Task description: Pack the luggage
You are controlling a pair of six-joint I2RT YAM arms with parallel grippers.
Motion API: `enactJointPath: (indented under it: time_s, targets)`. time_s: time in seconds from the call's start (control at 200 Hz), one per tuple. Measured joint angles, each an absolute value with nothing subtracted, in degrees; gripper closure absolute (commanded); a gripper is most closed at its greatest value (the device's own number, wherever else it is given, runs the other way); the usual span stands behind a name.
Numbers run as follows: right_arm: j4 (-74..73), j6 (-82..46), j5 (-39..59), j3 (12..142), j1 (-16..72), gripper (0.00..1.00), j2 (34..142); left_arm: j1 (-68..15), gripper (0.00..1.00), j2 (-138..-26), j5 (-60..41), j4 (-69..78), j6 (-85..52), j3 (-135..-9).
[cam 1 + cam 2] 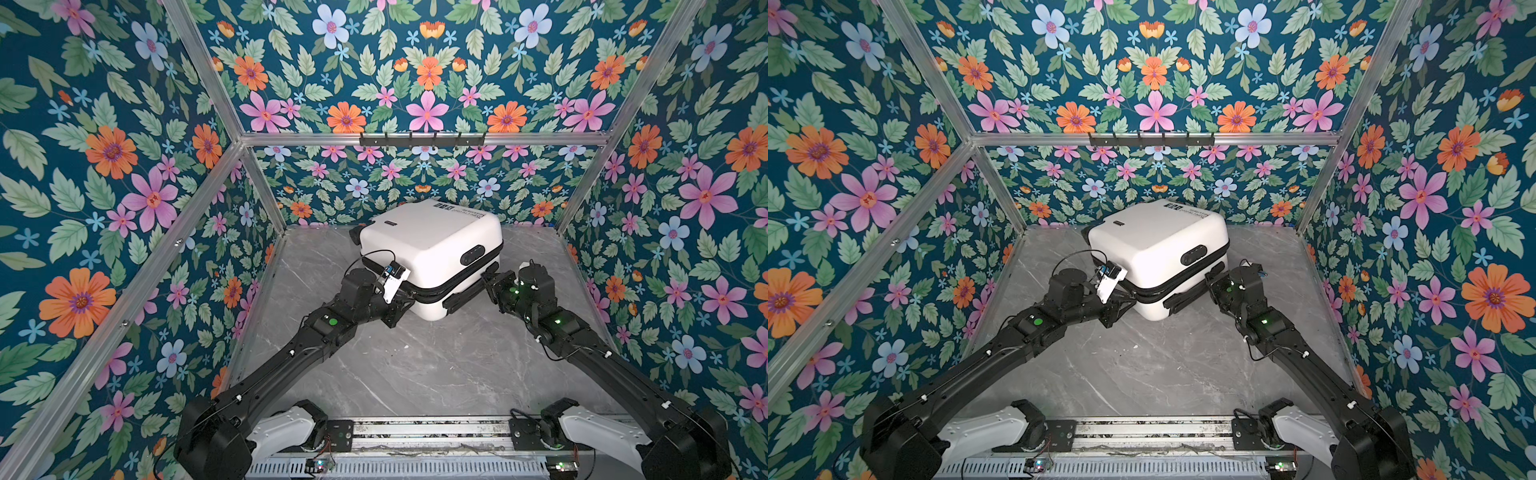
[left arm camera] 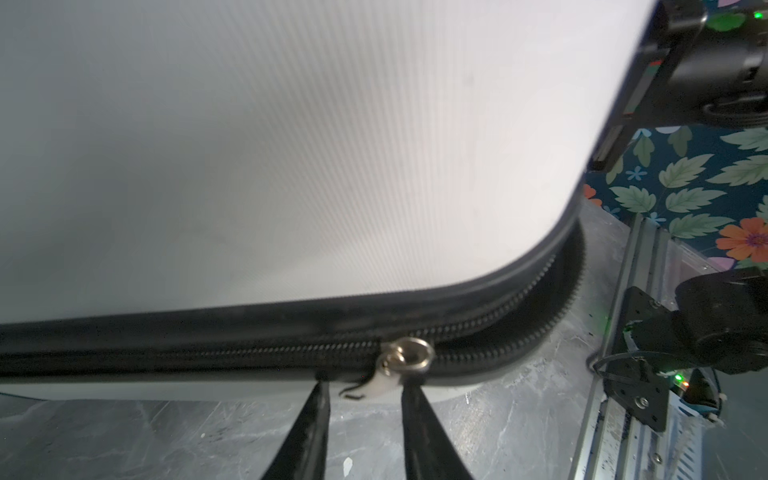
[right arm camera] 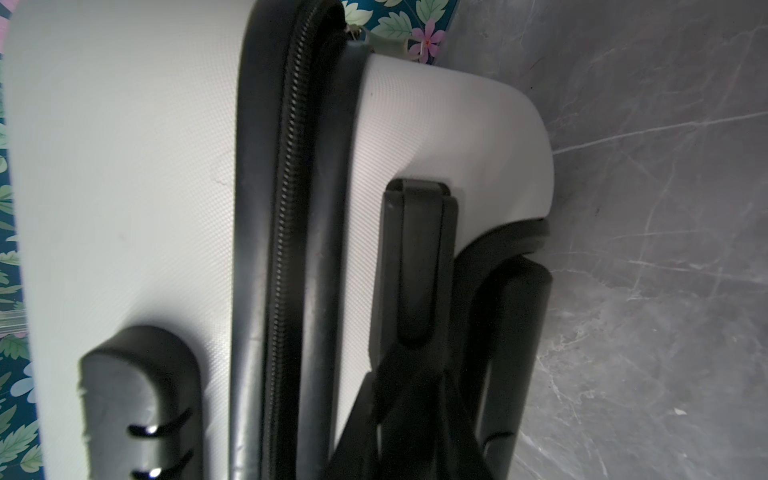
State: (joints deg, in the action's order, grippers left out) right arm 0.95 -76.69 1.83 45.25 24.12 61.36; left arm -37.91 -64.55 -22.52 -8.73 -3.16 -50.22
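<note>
The luggage, a white hard-shell suitcase, lies shut at the back middle of the grey marble table in both top views. My left gripper is at the suitcase's near left side. Its narrowed fingers are closing around the pale zipper pull under the metal ring. The zipper is closed on one side of the slider and parted round the corner on the other. My right gripper is shut on the black side handle.
Floral walls on aluminium posts enclose the table on three sides. A black hook rack hangs on the back rail. A dark combination lock sits on the suitcase's near right face. The arms' bases stand on a metal rail at the front edge.
</note>
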Motion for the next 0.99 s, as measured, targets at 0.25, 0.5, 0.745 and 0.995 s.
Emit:
enactJointPath:
  time_s: [0.25,0.5,0.745,0.995]
  targets:
    - [0.6,-76.8,1.8,45.9,24.1,1.00,62.3,-38.3,0.73,-64.7,-24.1,-8.6,-4.6,-50.7]
    - [0.5,-76.8,1.6,46.0,24.1,1.00,62.3,-38.5,0.81,-64.8,-23.8,-8.6,-4.8,-50.8]
    - [0.4,-77.1,1.4,46.0,24.1,1.00,62.3,-38.7,0.91,-64.8,-22.3,-7.8,-5.7,-50.8]
    - [0.3,-77.6,1.6,45.8,24.1,1.00,62.1,-38.7,0.92,-64.1,-21.1,-7.2,-6.1,-50.1]
